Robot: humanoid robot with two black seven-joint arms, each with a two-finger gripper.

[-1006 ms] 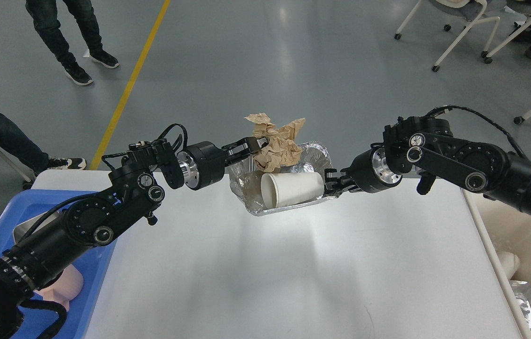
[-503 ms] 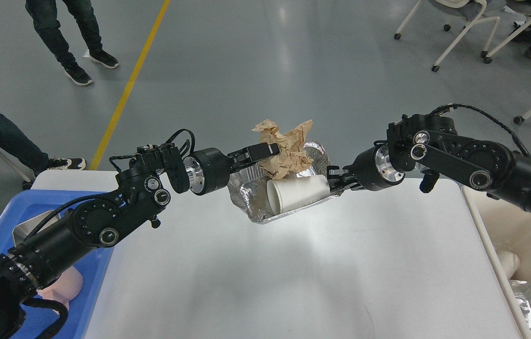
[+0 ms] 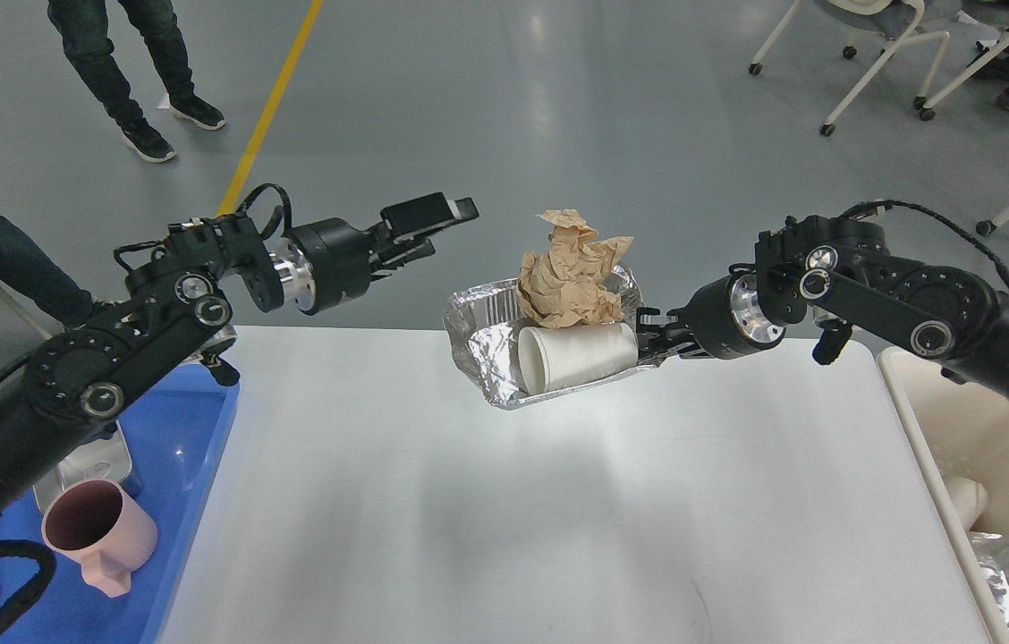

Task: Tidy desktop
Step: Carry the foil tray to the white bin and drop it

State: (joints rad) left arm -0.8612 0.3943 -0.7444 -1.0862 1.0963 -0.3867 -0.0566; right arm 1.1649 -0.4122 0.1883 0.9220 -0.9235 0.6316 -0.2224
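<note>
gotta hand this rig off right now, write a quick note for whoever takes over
Left pincer: open, empty, raised off to the left of the foil tray, holding nothing.
Right pincer: shut on the right rim of the foil tray, holding it above the far middle of the desktop.
In the tray: crumpled brown paper and a white paper cup lying on its side.
Blue tray at the left holds a pink mug. Cream bin at the right.
Done: rubbish gathered in the foil tray, tray lifted.
Left: probably carry it to the bin and drop it.
</note>
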